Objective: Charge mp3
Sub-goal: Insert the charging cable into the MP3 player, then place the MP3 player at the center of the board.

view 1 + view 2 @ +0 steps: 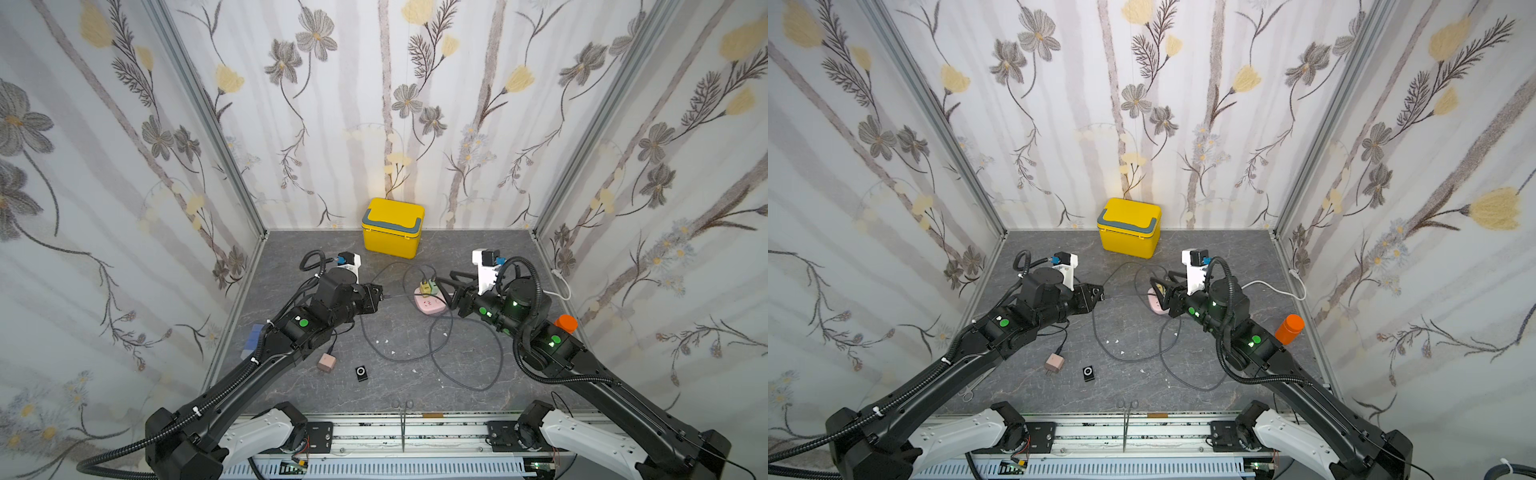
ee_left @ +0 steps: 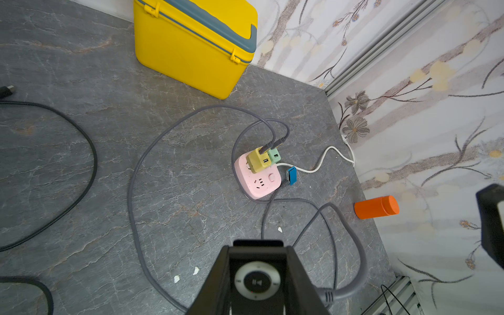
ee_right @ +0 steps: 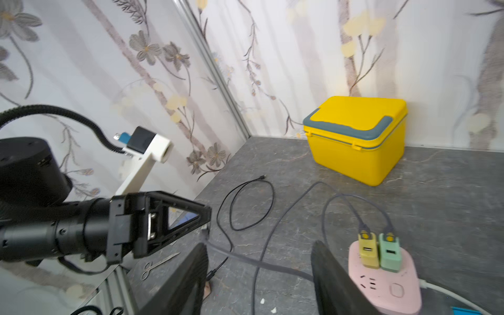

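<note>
My left gripper (image 2: 257, 251) is shut on the mp3 (image 2: 257, 282), a black player with a white click wheel, held above the table. A grey cable (image 2: 131, 191) ends in a plug (image 2: 326, 296) right beside the player; a finger hides whether it is seated. That cable runs back to a yellow adapter (image 2: 259, 161) on the pink power strip (image 2: 259, 182). My right gripper (image 3: 259, 281) is opening as it moves high above the table, with the grey cable (image 3: 245, 259) crossing between its fingers untouched. Both top views show the two grippers (image 1: 376, 297) (image 1: 451, 286) facing each other.
A second small black player (image 1: 361, 372) lies on the table near the front, beside a brown adapter (image 1: 326, 363). A yellow box (image 1: 392, 228) stands at the back wall and an orange bottle (image 1: 565, 323) on the right. Loose grey and black cables loop across the middle. Scissors (image 3: 158, 263) lie at the left.
</note>
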